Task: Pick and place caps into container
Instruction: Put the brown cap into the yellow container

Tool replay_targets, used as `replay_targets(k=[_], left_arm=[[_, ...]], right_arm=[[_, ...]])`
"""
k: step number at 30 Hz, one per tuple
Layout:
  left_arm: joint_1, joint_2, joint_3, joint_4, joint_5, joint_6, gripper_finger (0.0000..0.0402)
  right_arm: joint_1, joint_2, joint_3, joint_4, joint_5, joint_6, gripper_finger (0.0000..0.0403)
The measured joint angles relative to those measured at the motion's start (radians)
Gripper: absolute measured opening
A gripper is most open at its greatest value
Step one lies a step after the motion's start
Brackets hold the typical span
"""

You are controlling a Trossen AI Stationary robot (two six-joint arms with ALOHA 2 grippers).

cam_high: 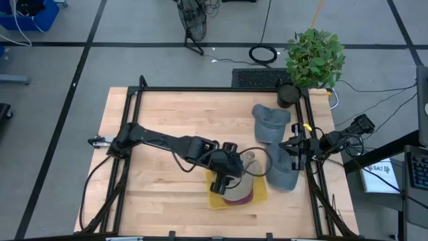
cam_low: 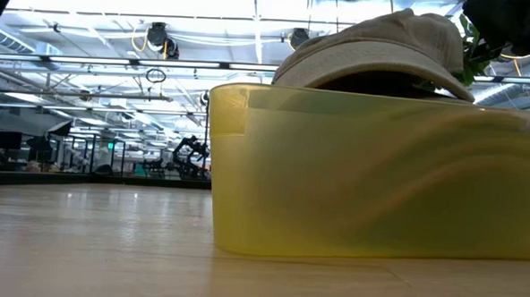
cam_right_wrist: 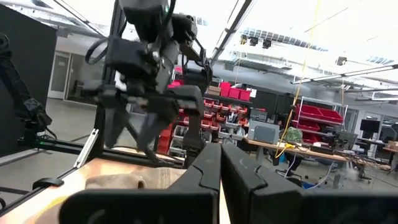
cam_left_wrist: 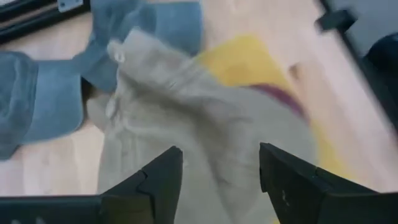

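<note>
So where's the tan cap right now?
In the high view the tan cap lies in the yellow tray near the table's front edge, on top of a maroon cap. The open left pincer is right above it.

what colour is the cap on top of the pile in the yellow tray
Khaki tan; the top cap shows best in the left wrist view, just beyond the open left gripper.

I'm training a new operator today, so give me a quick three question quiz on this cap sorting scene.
1. True or false: the left claw is open above the tan cap.
2. What colour is the tray?
A) yellow B) blue C) black
3. How many grey-blue caps lie on the table outside the tray?

Key: 1 true. 2 A. 3 two: one by the plant pot, one by the shut right claw.
</note>
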Motion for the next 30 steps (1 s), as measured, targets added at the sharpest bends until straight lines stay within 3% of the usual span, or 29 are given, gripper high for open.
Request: replay_targets(k=[8,12,19,25,30], left_arm=[[0.061,0.020,-0.001,-0.012,-0.045,0.050,0.0253],[0.093,0.020,0.000,-0.042,0.018,0.035,0.0265],[0.096,0.074,0.000,-0.055,0.032,0.032,0.0257],[0.090,0.100,0.000,-0.064,0.022,0.043,0.0222],[0.089,0.078,0.001,-0.059,-0.035,0.042,0.0135]], right_arm=[[0.000,0.003,0.000,0.004,0.000,0.001,0.0000],[0.000,0.003,0.000,0.004,0.001,0.002,0.0000],[0.000,0.003,0.000,0.002,0.002,0.001,0.0000],[0.000,0.003,0.000,0.002,0.002,-0.001,0.0000],[0.000,0.003,0.000,0.002,0.003,-0.002,0.0000]])
